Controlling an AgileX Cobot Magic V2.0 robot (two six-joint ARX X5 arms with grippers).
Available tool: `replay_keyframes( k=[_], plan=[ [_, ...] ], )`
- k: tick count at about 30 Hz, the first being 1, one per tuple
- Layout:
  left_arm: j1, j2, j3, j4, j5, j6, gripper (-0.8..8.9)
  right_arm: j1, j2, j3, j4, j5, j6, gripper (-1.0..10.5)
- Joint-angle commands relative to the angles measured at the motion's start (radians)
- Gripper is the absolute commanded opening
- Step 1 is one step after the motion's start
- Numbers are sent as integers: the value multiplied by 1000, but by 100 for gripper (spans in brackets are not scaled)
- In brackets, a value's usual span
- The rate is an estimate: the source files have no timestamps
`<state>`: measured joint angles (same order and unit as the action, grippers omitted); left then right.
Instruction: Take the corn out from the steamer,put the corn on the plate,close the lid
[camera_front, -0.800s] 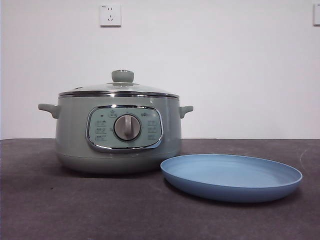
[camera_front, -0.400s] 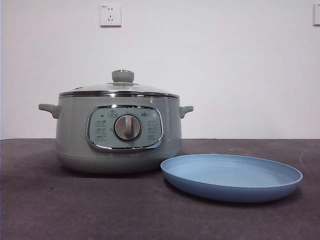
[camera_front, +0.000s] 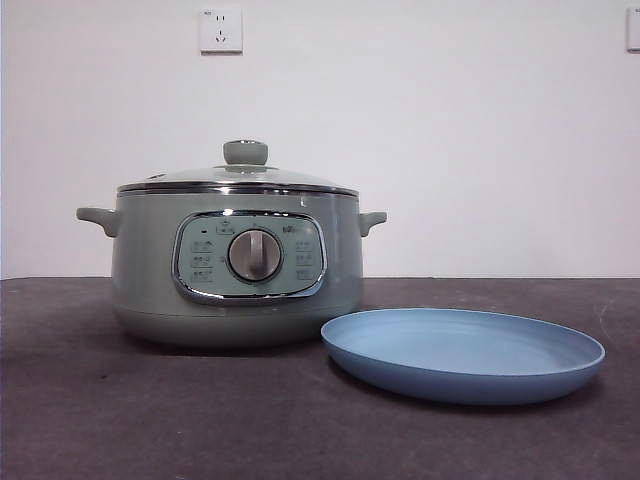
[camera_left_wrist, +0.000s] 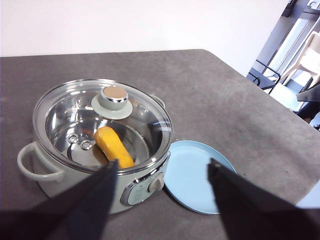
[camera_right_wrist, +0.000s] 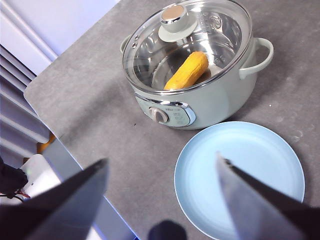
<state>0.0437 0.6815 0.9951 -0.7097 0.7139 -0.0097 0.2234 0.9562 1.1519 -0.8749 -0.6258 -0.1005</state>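
Lid (camera_left_wrist: 112, 100) on steamer (camera_front: 236, 270), corn (camera_left_wrist: 114, 147) inside, slanting under the knob. Plate (camera_front: 462, 352) empty on bench. My left claw (camera_left_wrist: 162, 172) and right claw (camera_right_wrist: 162, 172) wide, both high above; left looks nearer.

Lab: bare wall (camera_front: 450, 130), grey table (camera_front: 150, 420).

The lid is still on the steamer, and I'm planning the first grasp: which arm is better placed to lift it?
Probably left, narrowly. The left tool, open, looks down with the lid and its knob nearly ahead; the right tool, also open, hangs over the plate. Neither has approached yet.
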Motion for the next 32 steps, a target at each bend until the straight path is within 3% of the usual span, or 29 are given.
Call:
replay_keyframes(
  k=[1,8,15,24,32],
  plan=[
    [2,2,1,17,-2,14,562,1,-1,5,5,-1,8,568],
    [1,40,2,76,-2,13,562,1,-1,5,6,-1,7,568],
    [-61,143,11,238,-15,0,562,1,0,5,6,3,7,568],
    [-199,403,142,384,-190,-9,562,1,0,5,5,4,7,568],
    [-310,694,288,457,-347,67,562,1,-1,5,2,4,7,568]
  ],
)
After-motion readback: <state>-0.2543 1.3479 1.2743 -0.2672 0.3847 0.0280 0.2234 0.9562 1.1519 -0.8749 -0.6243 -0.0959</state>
